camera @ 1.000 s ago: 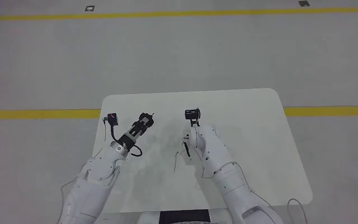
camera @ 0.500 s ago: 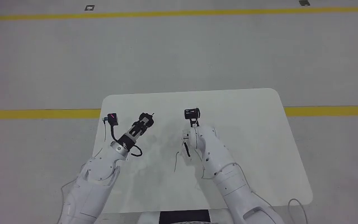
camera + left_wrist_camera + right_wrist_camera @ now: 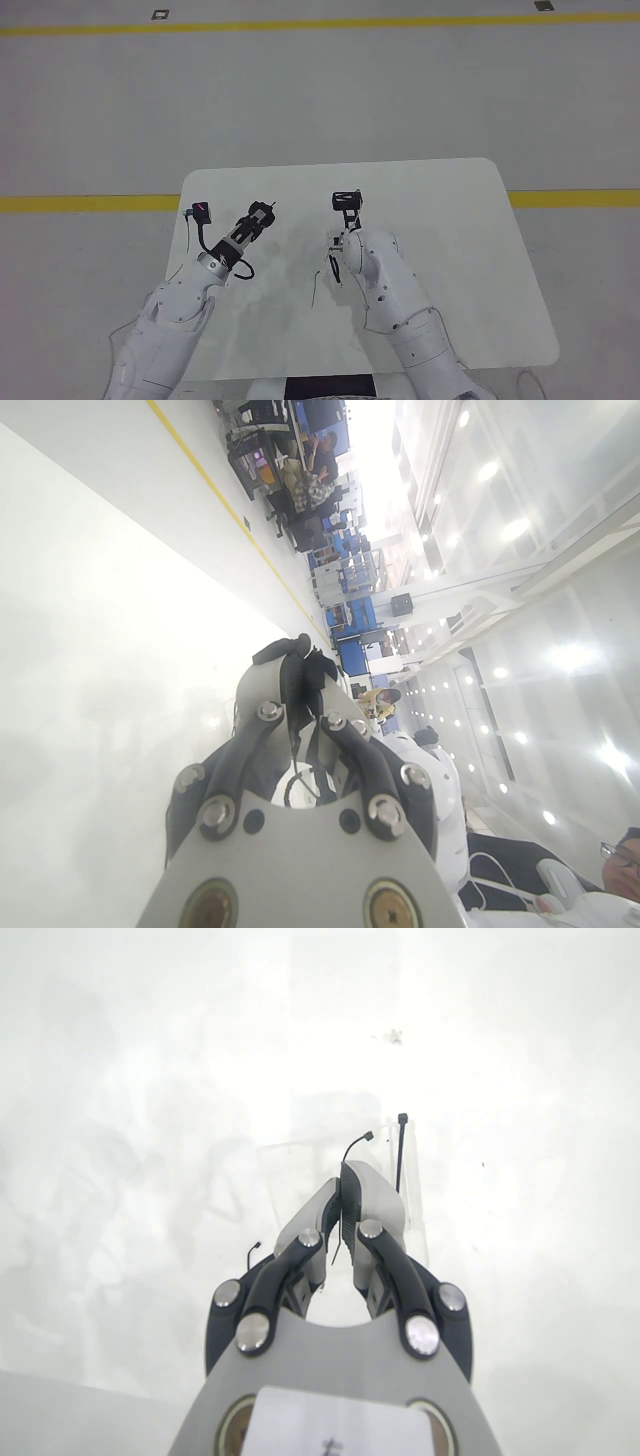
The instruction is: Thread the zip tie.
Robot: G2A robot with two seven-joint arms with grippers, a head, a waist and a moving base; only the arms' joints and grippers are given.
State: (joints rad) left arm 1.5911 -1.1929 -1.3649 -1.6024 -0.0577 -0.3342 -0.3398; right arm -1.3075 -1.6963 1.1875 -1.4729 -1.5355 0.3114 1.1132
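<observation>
**Black zip tie (image 3: 357,1144) pinched over the tabletop (image 3: 150,1078)**

Got the right end effector (image 3: 341,1188) squeezed fully shut on the tie, with its head curling out past the fingertips (image 3: 367,1178) and its tail trailing back between them. Spotting a second tie (image 3: 400,1153) lying flat just beyond. Left of centre in the top view, got the left end effector (image 3: 262,214) pinched closed too; can't tell if anything's in it.
</observation>
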